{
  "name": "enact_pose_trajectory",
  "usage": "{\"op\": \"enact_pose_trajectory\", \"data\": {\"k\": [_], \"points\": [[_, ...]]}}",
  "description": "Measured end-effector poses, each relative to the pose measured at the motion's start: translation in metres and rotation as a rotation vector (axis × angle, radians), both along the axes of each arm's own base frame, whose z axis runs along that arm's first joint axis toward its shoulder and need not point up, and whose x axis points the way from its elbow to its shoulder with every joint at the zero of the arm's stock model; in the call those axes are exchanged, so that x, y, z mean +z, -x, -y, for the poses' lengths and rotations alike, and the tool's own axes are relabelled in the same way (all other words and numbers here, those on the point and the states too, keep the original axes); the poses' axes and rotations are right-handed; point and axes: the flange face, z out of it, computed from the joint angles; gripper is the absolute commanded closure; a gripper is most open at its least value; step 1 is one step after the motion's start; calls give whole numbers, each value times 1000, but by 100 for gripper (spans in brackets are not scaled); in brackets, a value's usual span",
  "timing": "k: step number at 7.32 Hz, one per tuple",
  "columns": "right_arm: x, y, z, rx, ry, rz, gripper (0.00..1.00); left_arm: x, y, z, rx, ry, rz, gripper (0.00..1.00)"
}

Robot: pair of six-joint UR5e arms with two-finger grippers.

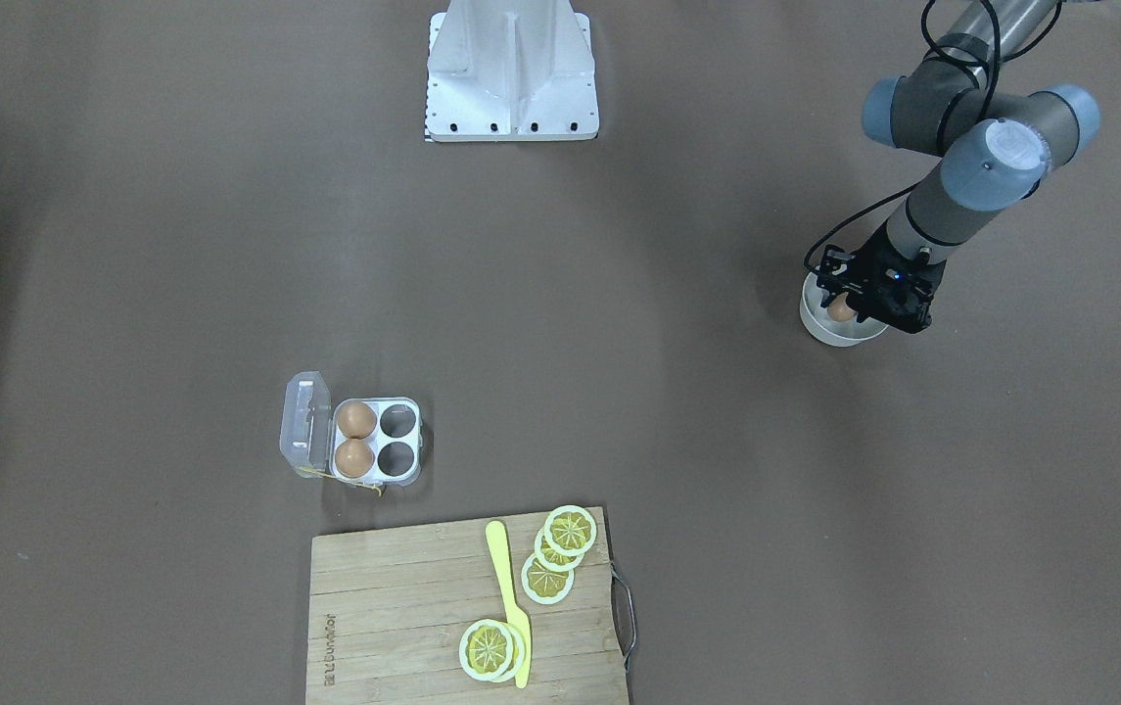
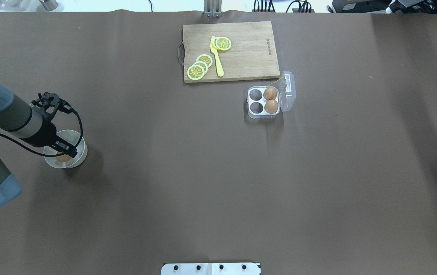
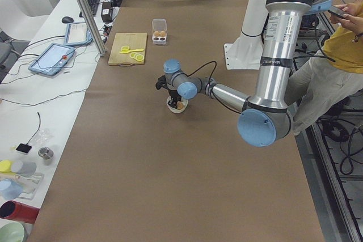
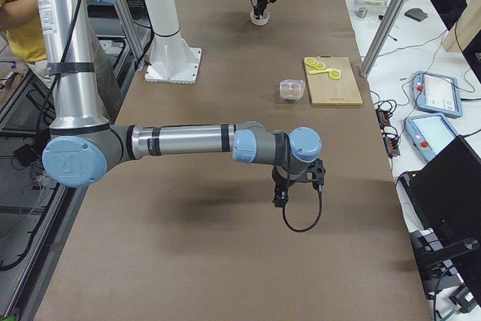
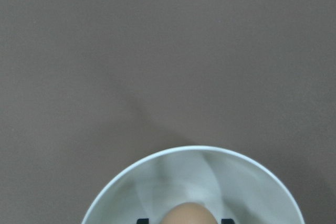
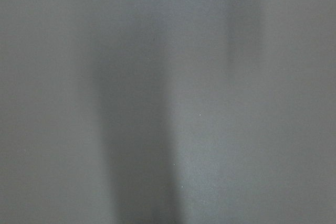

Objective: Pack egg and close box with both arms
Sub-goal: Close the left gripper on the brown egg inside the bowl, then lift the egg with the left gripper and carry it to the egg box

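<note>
The egg [image 5: 188,215] lies in a round white bowl [image 5: 194,149], far to my left on the table [image 2: 64,157]. My left gripper [image 1: 851,305] reaches down into the bowl, and its black fingertips [image 5: 142,221] stand close on either side of the egg, with small gaps showing. The box [image 2: 257,101] stands open near the cutting board with its clear lid folded back. It holds two brown eggs [image 2: 271,100], and its two other cups are empty. My right gripper [image 4: 279,199] shows only in the exterior right view, low over bare table, and I cannot tell whether it is open or shut.
A wooden cutting board [image 2: 249,57] with lemon slices [image 2: 199,67] and a yellow knife [image 2: 216,57] lies beyond the box. The white pedestal [image 1: 511,73] stands at the robot's side. A person [image 3: 334,55] sits beside the table.
</note>
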Motion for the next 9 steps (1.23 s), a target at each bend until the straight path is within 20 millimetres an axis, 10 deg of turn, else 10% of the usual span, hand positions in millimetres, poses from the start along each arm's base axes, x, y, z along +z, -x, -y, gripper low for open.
{"op": "enact_pose_trajectory", "data": {"k": [7, 9], "points": [[0, 1, 0, -2, 1, 0, 0, -29, 8, -3, -4, -22, -37, 66], [1, 1, -1, -2, 2, 0, 0, -74, 4, 14, -18, -22, -38, 66]]}}
